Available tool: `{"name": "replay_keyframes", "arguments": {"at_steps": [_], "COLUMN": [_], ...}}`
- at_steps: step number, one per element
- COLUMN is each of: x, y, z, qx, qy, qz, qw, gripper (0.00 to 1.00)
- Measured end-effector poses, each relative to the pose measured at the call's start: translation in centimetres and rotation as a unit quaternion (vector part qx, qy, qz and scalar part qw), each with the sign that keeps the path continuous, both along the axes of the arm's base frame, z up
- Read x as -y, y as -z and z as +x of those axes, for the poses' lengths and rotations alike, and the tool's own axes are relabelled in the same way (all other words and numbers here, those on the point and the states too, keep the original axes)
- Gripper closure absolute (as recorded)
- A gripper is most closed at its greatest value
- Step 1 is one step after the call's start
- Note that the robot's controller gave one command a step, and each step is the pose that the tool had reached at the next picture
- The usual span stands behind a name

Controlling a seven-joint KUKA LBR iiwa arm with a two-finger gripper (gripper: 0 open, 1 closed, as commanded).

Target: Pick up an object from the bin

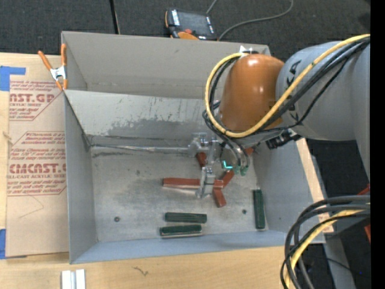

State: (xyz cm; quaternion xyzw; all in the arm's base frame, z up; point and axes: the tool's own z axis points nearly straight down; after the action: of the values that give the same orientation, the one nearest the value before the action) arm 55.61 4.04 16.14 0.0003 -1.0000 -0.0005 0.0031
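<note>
A: Pincer state?
B: The gripper point(209, 182) is seen low over the bin floor, right of centre. Whether it is spread or pressed together cannot be told; the tip is crowded by wrist parts.
A: Nearest thing?
B: A long red-brown bar point(179, 184), laid flat, pointing left. Its right end is reached by the gripper, possibly touched; a grasp is not shown.
A: Around that?
B: Short red-brown pieces point(220, 196) are bunched just right of the tip. Two dark green bars point(185, 218) are laid side by side nearer the front wall. A third green bar point(258, 208) is set apart at the right.
A: Farther out?
B: The grey bin point(120, 137). Above the gripper, the orange cover point(249, 92) on the wrist.
</note>
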Motion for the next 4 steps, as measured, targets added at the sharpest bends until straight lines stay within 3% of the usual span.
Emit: {"name": "replay_keyframes", "arguments": {"at_steps": [1,2,3,4], "x": [-1.7,2.1,2.9,3.0], "y": [9.0,8.9,9.0,9.1], "z": [-4.3,-4.7,-7.2,-7.4], "qx": [0.0072,0.008,0.0104,0.0052], "qy": [-0.204,-0.406,-0.403,-0.402], "qz": [0.0,0.001,0.0,0.001], "qw": [0.9789,0.9137,0.915,0.9156], "gripper": [0.0,0.0,0.0,1.0]}}
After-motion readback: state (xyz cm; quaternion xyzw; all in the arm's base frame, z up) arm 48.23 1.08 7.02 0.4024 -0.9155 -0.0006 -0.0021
